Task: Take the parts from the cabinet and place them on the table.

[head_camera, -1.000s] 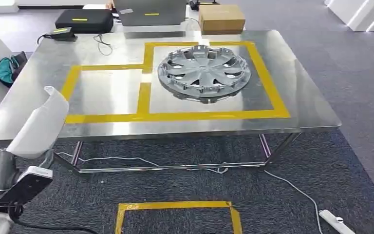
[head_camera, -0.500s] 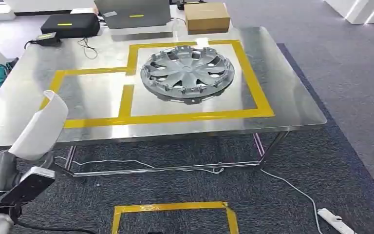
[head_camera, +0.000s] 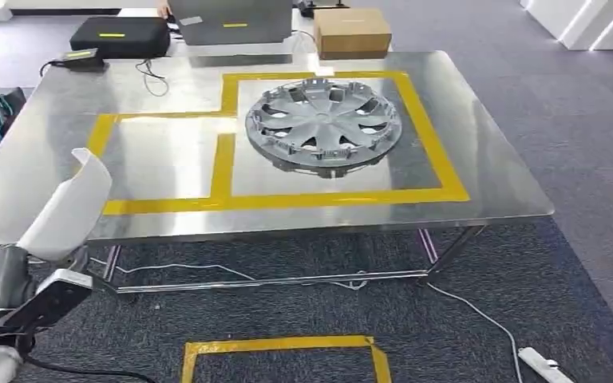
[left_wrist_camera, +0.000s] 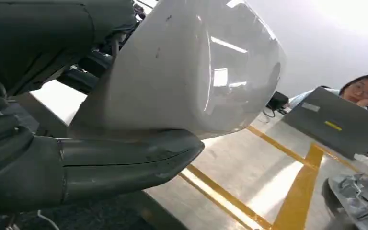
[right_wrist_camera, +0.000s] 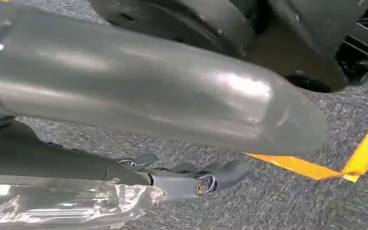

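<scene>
A white curved part (head_camera: 68, 207) stands up from my left hand (head_camera: 14, 281) at the lower left, in front of the steel table's (head_camera: 495, 171) near left corner and at about its height. Up close, the thick thumb (left_wrist_camera: 124, 160) presses under the white part (left_wrist_camera: 191, 72) while darker fingers clamp it from the other side. A silver hubcap (head_camera: 324, 126) lies inside the larger yellow-taped box on the table. My right hand (right_wrist_camera: 163, 110) hangs over the grey carpet, thumb out, fingers (right_wrist_camera: 211, 176) loosely apart with nothing in them.
A black case (head_camera: 120, 36), a grey laptop (head_camera: 231, 22) and a cardboard box (head_camera: 353, 32) sit at the table's far edge. A person (left_wrist_camera: 364, 91) sits behind the laptop. A yellow tape square (head_camera: 283, 355) marks the carpet; a power strip (head_camera: 544, 365) and cables lie nearby.
The whole picture has swung left and then back right, so the camera has moved. The white part stays held in my left hand at the same spot in the picture.
</scene>
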Robot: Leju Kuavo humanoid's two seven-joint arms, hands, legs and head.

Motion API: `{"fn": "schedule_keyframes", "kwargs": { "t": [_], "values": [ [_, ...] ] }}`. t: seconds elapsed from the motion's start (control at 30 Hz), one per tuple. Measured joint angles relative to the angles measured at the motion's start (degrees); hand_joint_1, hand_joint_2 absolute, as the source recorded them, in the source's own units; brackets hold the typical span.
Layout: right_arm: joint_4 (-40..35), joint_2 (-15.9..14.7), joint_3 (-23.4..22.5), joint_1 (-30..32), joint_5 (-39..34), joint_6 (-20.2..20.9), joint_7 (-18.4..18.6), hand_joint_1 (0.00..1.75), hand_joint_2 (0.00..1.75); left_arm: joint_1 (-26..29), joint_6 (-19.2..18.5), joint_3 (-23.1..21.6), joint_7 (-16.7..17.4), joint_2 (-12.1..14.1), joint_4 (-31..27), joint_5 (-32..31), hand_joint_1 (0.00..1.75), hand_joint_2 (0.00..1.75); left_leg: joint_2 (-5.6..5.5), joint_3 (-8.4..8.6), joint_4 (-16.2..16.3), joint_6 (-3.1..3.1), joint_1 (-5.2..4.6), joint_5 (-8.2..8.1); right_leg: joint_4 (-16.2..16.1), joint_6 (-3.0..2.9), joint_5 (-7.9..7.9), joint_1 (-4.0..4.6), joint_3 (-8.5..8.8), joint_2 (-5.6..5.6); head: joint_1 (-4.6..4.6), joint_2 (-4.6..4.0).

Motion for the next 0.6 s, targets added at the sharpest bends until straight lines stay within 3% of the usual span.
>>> {"fn": "schedule_keyframes", "kwargs": {
  "t": [0.07,0.1,0.13,0.23,0.3,0.33,0.4,0.43,0.47,0.5,0.57,0.6],
  "values": [
    [0.02,0.00,0.35,-0.23,0.20,-0.18,-0.04,0.00,0.00,-0.01,0.00,0.07,-0.07,0.11,0.24,0.00,1.75,1.75,0.00,1.13,0.00,-0.33,0.00,-0.73,-9.93,-0.43,6.10,0.01,4.28,-0.08,-0.02,0.00],
    [0.13,0.00,0.61,-0.35,0.48,-0.61,-0.13,0.00,0.00,0.00,0.00,0.13,-0.13,0.17,0.35,0.00,1.75,1.75,0.02,1.45,0.00,-0.62,-0.02,-1.10,-13.83,-0.63,7.42,0.02,5.92,-0.27,-0.02,0.00],
    [0.35,-0.02,0.94,-0.64,0.59,-0.94,-0.22,0.00,0.00,-0.02,0.04,0.30,-0.22,0.30,0.50,0.02,1.75,1.75,-0.01,1.55,0.26,-1.03,-0.46,-1.53,-14.44,-0.77,6.68,0.27,7.04,-0.23,-0.09,0.00],
    [0.92,-0.07,1.51,-0.78,0.61,-1.46,-0.59,0.00,0.00,0.12,0.02,0.55,-0.44,0.57,0.66,0.00,1.75,1.75,0.03,1.79,-0.34,-1.85,-0.10,-1.48,-14.24,-1.64,6.45,0.64,6.66,-0.09,-0.09,0.00],
    [1.09,-0.07,2.08,-1.12,0.74,-1.49,-0.61,0.00,0.00,0.00,-0.02,0.79,-0.35,0.70,0.63,-0.02,1.75,1.75,-0.01,1.81,0.49,-2.60,-0.04,-2.19,-15.10,-2.36,6.61,0.09,7.44,-0.02,-0.24,0.00],
    [1.16,-0.15,2.32,-1.48,0.90,-1.62,-0.39,0.00,0.00,-0.19,-0.04,0.96,-0.11,0.96,0.65,-0.02,1.75,1.75,-0.02,0.26,3.36,-2.77,-0.07,-3.73,-15.16,-2.81,6.45,0.03,7.58,-0.02,-0.57,0.00],
    [1.70,-0.17,2.86,-2.29,1.03,-1.66,-0.24,0.00,0.00,-0.11,-0.04,1.79,0.18,1.36,0.83,-0.05,1.75,1.75,-0.02,-5.08,12.72,-3.03,0.01,-7.48,-15.16,-3.25,6.11,0.04,7.76,0.11,-0.53,0.00],
    [2.10,-0.17,3.15,-2.51,1.03,-1.79,-0.26,0.00,0.00,0.01,-0.04,2.10,0.07,1.46,1.00,0.00,1.75,1.75,-0.03,-7.43,16.24,-3.11,0.01,-8.20,-15.16,-3.29,5.90,0.05,7.97,0.18,-0.57,0.02],
    [2.64,-0.17,3.52,-2.56,0.94,-2.01,-0.50,0.00,0.00,0.03,-0.13,2.45,-0.04,1.53,1.24,0.02,1.75,1.75,-0.02,-8.71,17.34,-3.17,0.02,-7.43,-15.16,-3.27,5.64,0.04,8.31,0.21,-0.57,0.00],
    [3.06,-0.17,3.78,-2.57,0.81,-2.16,-0.83,0.00,0.00,0.04,-0.22,2.82,-0.09,1.57,1.46,0.02,1.75,1.75,-0.02,-8.63,15.99,-3.20,0.05,-5.27,-15.16,-3.18,5.32,0.02,8.77,0.26,-0.57,0.00],
    [3.94,-0.17,4.35,-2.70,0.41,-2.36,-1.53,0.00,0.00,0.05,-0.37,3.58,-0.22,1.83,1.88,0.00,1.75,1.75,-0.01,-5.60,7.62,-3.18,0.21,1.25,-15.16,-2.78,4.53,-0.13,10.00,0.33,-0.57,0.00],
    [4.46,-0.17,4.55,-2.81,0.22,-2.49,-1.79,0.00,0.00,0.05,-0.50,3.84,-0.33,1.92,2.03,0.00,1.75,1.75,0.01,-3.90,3.17,-3.24,0.36,3.65,-15.16,-2.40,4.10,-0.15,10.44,0.39,-0.68,0.00]
  ]
}}
